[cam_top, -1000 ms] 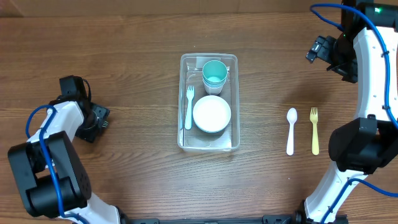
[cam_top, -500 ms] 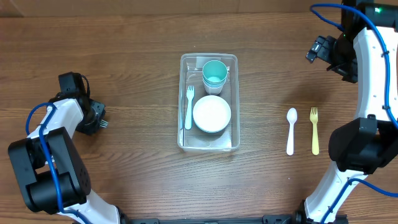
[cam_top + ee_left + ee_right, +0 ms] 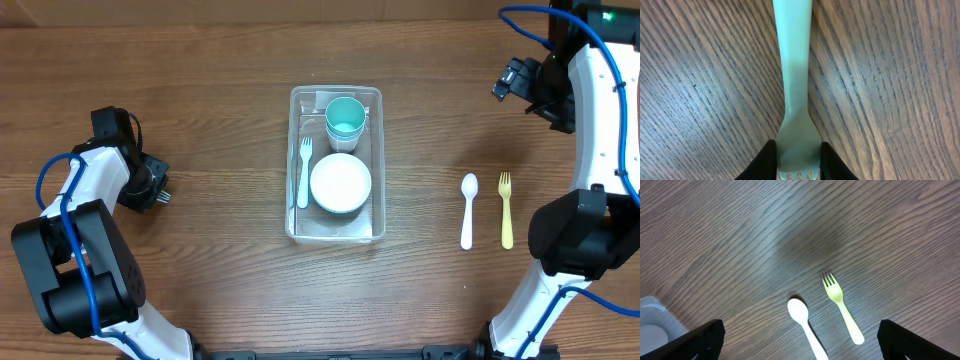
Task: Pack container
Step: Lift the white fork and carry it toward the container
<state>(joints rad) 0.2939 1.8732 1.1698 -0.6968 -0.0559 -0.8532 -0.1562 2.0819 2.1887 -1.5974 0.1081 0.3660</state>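
Note:
The clear container (image 3: 335, 92) stands at the table's middle and holds stacked teal cups (image 3: 345, 118), a white bowl (image 3: 340, 183) and a pale fork (image 3: 303, 175). My left gripper (image 3: 150, 188) is low over the table at the far left. In the left wrist view its jaws (image 3: 798, 161) are shut on the head of a teal fork (image 3: 792, 75), whose handle points away over the wood. My right gripper (image 3: 512, 80) is raised at the back right, jaws (image 3: 802, 342) wide open and empty, above a white spoon (image 3: 799, 311) and a yellow fork (image 3: 840, 302).
The white spoon (image 3: 467, 210) and yellow fork (image 3: 505, 210) lie side by side on the wood right of the container. A corner of the container (image 3: 650, 310) shows at the left edge of the right wrist view.
My left gripper has shifted slightly toward the back and turned a little. The right arm and the container have not moved.

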